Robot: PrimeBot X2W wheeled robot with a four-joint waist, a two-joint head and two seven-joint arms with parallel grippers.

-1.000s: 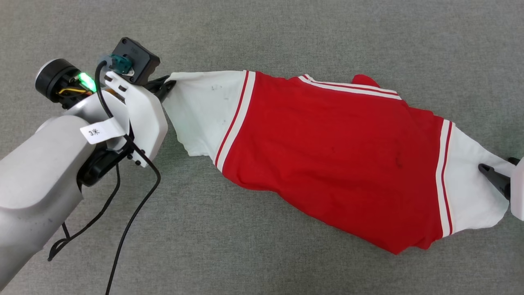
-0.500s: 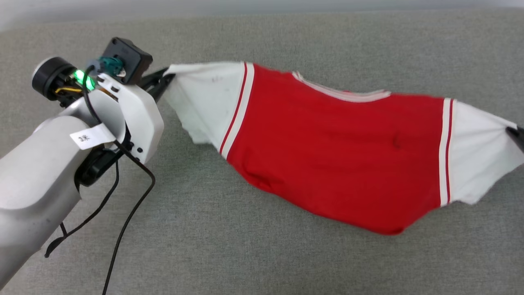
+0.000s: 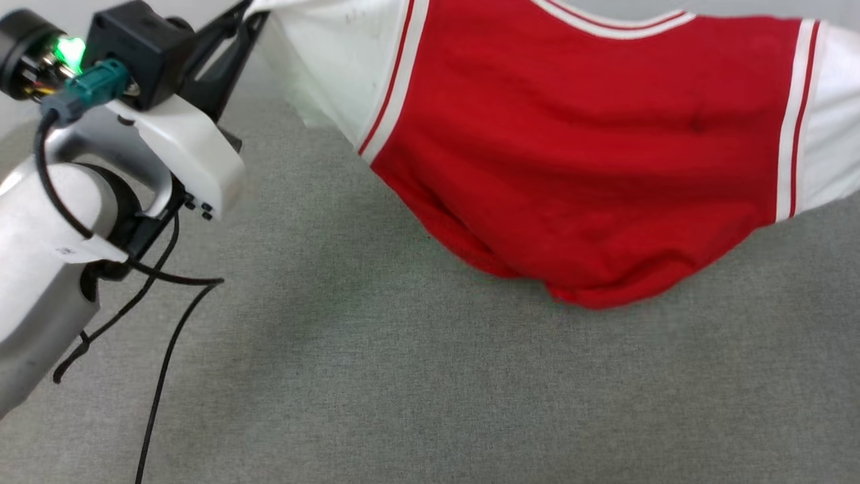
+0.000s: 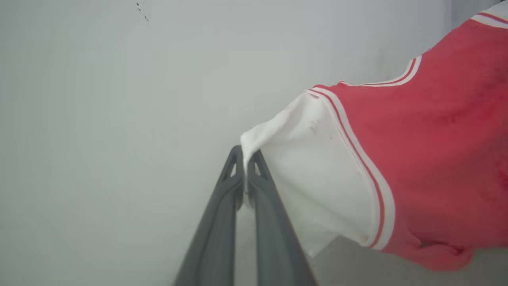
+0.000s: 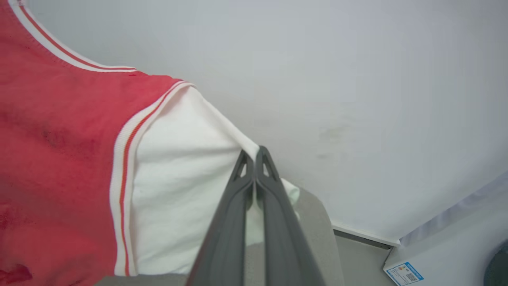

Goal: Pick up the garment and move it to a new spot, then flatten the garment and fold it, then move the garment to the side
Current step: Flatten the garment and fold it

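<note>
The garment (image 3: 578,148), a red jersey-style T-shirt with white short sleeves and red-and-white striped trim, hangs spread sideways between the two arms. It is stretched by its sleeves across the top of the head view. Its red body sags in soft folds toward the grey felt-like surface (image 3: 403,376); whether the lowest fold touches it cannot be told.

The left gripper (image 4: 245,153) has its two long dark fingers pressed together on the edge of one white sleeve, with a pinch of cloth showing between the tips. The right gripper (image 5: 256,153) is closed the same way on the hem of the other sleeve, tips meeting over the fabric.

In the head view the pale left forearm (image 3: 40,282) rises from the lower left corner. Its wrist is bent so that the fingers slant up and to the right to the sleeve at the top edge. A green light (image 3: 67,48) glows on the wrist, and a black cable (image 3: 161,363) loops down from it. Behind the garment, both wrist views show a plain white wall (image 4: 119,119).
</note>
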